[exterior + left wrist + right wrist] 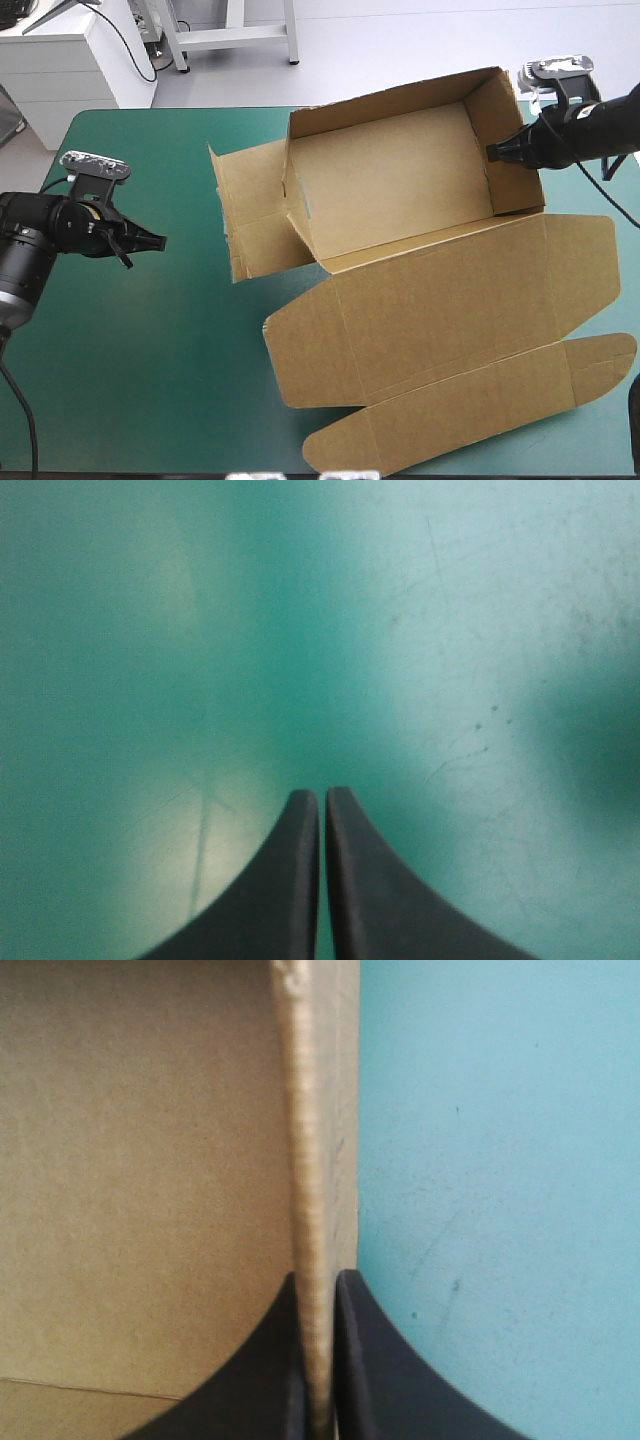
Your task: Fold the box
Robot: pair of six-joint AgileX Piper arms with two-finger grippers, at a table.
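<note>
While the brown box (400, 180) stands as an open tray, its lid (440, 310) lies flat. The right hand (492, 152) pinches one end wall (515, 190); the left hand (160, 240) is pressed together.

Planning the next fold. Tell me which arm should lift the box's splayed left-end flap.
Left. The left gripper is shut on nothing over the teal-green cover, nearest that flap. The right gripper is shut on the box's right wall, likely steadying it.

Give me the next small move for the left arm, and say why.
Probably move the shut left gripper of black fingers toward the splayed left end flap of the brown cardboard box: it leans outward, untucked, while the right gripper clamps the right wall.
</note>
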